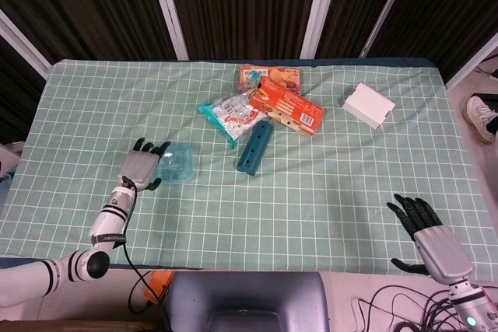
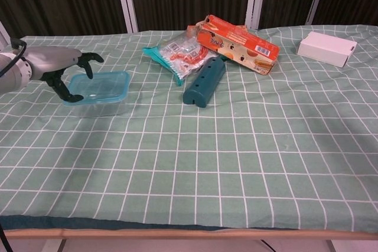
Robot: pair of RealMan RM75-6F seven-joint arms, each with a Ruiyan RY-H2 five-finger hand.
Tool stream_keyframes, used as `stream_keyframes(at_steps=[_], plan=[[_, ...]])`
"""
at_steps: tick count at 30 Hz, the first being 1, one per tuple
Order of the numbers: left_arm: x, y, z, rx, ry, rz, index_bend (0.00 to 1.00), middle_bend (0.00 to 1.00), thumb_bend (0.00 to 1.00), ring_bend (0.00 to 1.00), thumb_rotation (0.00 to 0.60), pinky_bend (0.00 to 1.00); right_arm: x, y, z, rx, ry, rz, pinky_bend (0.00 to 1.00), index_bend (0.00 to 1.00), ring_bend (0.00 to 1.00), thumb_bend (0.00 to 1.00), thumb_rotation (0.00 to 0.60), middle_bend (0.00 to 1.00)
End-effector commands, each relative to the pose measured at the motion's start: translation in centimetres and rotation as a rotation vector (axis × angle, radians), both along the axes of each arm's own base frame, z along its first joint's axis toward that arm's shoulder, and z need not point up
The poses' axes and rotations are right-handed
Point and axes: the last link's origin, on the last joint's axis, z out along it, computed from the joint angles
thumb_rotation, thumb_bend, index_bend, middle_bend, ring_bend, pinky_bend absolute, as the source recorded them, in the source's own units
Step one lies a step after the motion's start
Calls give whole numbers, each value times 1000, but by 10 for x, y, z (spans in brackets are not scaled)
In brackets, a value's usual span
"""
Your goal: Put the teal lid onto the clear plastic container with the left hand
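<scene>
The teal lid (image 2: 98, 84) lies on top of the clear container (image 2: 99, 102), on the left part of the table (image 2: 236, 163). The left hand (image 2: 58, 66) is beside it, fingers spread at its left edge, gripping nothing. The right hand (image 1: 432, 240) is open, holding nothing, well apart

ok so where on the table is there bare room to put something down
The whole near half of the cloth is bare, from the container across to the right hand. There is also a gap between the orange box and the white box. It is crowded around the snack bag and teal holder.
</scene>
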Motion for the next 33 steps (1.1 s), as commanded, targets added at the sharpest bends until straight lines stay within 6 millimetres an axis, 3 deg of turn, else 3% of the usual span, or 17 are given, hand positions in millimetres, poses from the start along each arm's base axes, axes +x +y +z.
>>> stream_keyframes(at_steps=[1, 33], plan=[[-2, 1, -1, -2, 4, 6, 0, 231, 325, 122, 600, 0, 0, 0, 0, 1, 0, 0, 0, 0, 0, 159, 600, 0], [-12, 1, -8, -20, 38, 35, 0, 229, 326, 120, 600, 0, 0, -1, -1, 1, 2, -3, 0, 0, 0, 159, 600, 0]])
